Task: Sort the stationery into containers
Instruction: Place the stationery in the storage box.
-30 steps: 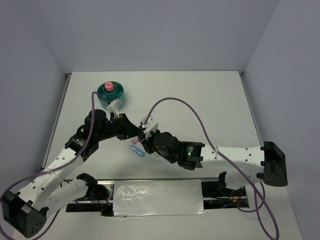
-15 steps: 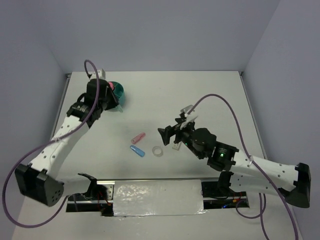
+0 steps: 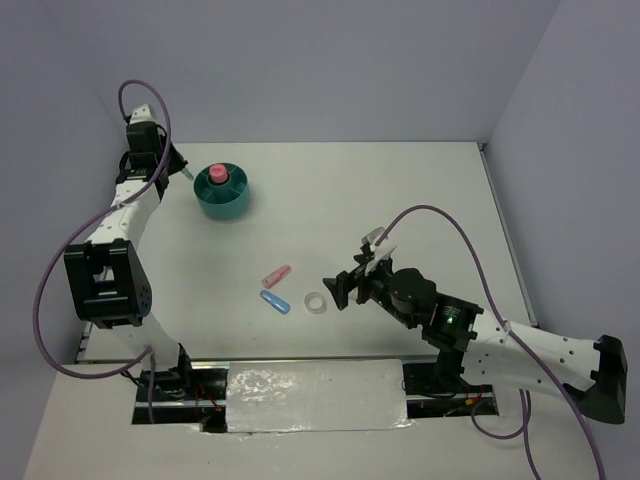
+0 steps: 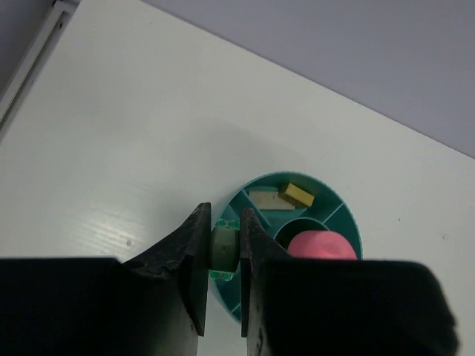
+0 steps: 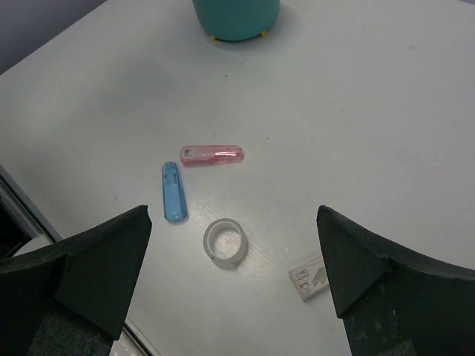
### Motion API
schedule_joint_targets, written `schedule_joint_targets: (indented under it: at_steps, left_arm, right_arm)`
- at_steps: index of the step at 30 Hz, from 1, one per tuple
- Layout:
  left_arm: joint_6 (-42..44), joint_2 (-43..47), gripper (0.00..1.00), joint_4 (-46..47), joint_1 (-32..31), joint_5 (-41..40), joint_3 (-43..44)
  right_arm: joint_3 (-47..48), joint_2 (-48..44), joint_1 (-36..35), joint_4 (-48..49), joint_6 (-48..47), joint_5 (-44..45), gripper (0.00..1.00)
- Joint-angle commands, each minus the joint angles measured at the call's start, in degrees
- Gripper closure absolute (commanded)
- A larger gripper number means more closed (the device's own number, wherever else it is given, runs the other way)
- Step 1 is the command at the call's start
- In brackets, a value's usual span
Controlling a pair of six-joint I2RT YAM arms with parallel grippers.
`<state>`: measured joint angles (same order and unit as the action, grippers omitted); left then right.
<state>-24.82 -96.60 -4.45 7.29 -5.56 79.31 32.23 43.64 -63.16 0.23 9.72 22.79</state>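
Now the left pincer (image 4: 223, 220) is clamped on the thin green pen (image 4: 223, 251), which shows end-on between its fingers. A second ago this arm was bent over the middle of the desk (image 3: 400, 200) among the loose items. It has since swung out to the far left with the pen in its grip. Directly beyond its fingertips lies the round teal organiser (image 4: 326, 189), its nearest rim just past the pen. By this reading, the pen is being delivered but is not yet released. Further from the fingers, one outer compartment holds a yellow block (image 4: 297, 194) and a pale piece (image 4: 261, 199) side by side. The central well holds a pink rounded object (image 4: 319, 245).

The right pincer (image 5: 233, 222) stands fully spread and holds nothing. A second ago it was nearly closed, and it has since drawn back to the right. Just under the gap between its fingers lies the clear-white tape ring (image 5: 225, 243). Ahead of the ring lie the light-blue stick (image 5: 173, 192) and, beyond that, the pink stick (image 5: 212, 154). A small white printed box (image 5: 312, 276) lies close to the other finger. These items rest on the desk, well apart from the organiser, and so are still unsorted. The ring looks the likeliest next pick.
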Motion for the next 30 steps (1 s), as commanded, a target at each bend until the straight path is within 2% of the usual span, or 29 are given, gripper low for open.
schedule_joint_targets:
  at_steps: [1,7,10,13,16,17,18,19,20,21,24,27,30]
  left_arm:
    - [3.1,-2.9,1.00,6.6,-0.1,4.1,3.7]
    - [0.6,-5.4,1.00,8.6,-0.2,4.9,2.8]
    - [0.4,-5.6,0.95,8.4,-0.3,3.1,2.0]
    - [0.6,-5.6,0.85,8.4,-0.3,2.5,0.6]
    - [0.1,-6.0,0.64,6.7,-0.3,2.3,0.2]
    - [0.0,-6.0,0.51,6.4,-0.3,3.2,0.4]
    - [-0.1,-5.9,0.44,6.2,-0.3,3.5,0.3]
    - [-0.6,-5.4,0.32,5.7,-0.3,4.5,0.1]
    - [-0.6,-5.2,0.27,5.7,-0.3,4.9,0.1]
    - [-0.6,-4.9,0.17,5.3,-0.3,5.1,0.0]
    - [-1.3,-3.9,0.06,4.6,0.2,7.0,0.5]
    - [-3.7,-2.2,0.04,1.7,1.7,9.7,1.3]
    - [-7.4,0.8,0.01,-4.5,2.1,7.0,4.2]
  right_arm:
    - [1.3,0.7,0.1,0.4,0.4,-2.0,0.00]
    - [2.0,3.2,0.1,0.2,0.4,-0.8,0.00]
    - [2.2,3.2,0.2,0.1,0.6,-0.6,0.00]
    - [1.9,2.9,0.1,0.5,0.6,-1.0,0.00]
    - [2.3,3.5,0.1,0.3,0.4,-1.0,0.00]
    - [2.7,4.2,0.1,0.2,0.5,-0.8,0.00]
    - [2.8,4.6,0.2,0.2,0.5,-0.8,0.00]
    - [3.0,5.6,0.2,0.3,0.4,-0.8,0.00]
    - [3.2,6.3,0.1,0.4,0.4,-0.7,0.00]
    - [3.5,7.1,0.1,0.4,0.5,-0.7,0.00]
    - [4.9,11.5,0.1,0.5,0.5,-2.4,0.00]
    - [8.0,19.6,0.0,0.2,0.5,-4.3,0.01]
    - [12.2,27.3,-0.1,-1.2,1.0,-8.0,0.01]
